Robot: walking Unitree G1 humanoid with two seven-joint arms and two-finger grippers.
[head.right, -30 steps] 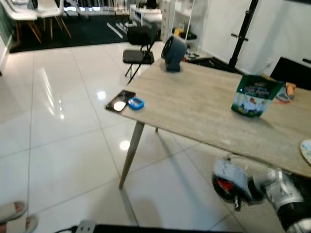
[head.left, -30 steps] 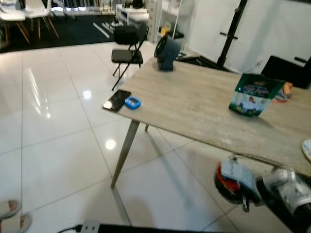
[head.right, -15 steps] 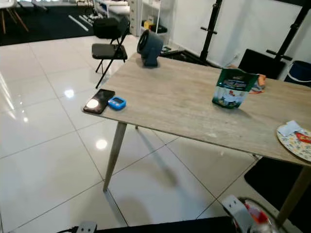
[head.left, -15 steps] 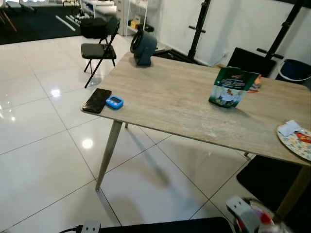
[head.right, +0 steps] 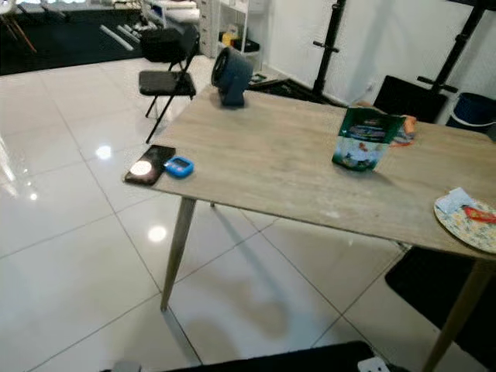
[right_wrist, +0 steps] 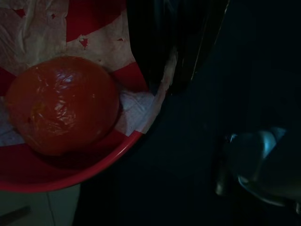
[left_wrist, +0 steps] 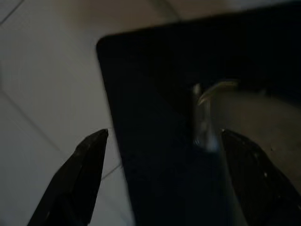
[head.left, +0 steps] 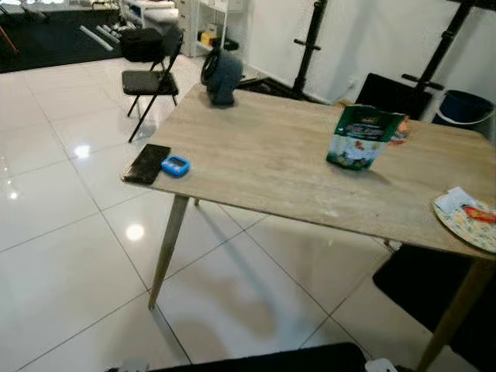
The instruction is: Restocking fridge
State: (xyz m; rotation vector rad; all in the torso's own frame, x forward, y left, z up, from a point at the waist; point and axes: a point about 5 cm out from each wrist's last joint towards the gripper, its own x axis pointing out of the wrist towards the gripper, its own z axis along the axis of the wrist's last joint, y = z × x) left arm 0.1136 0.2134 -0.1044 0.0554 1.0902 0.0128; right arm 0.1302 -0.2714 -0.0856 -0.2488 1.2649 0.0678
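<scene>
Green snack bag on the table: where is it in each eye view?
Left eye view: green snack bag stands upright, right of centre, at the table's far side.
Right eye view: same place.
Shared landmark: blue timer beside the black phone.

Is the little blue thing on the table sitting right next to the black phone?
Yes, the little blue thing lies right beside the black phone at the table corner.
</scene>
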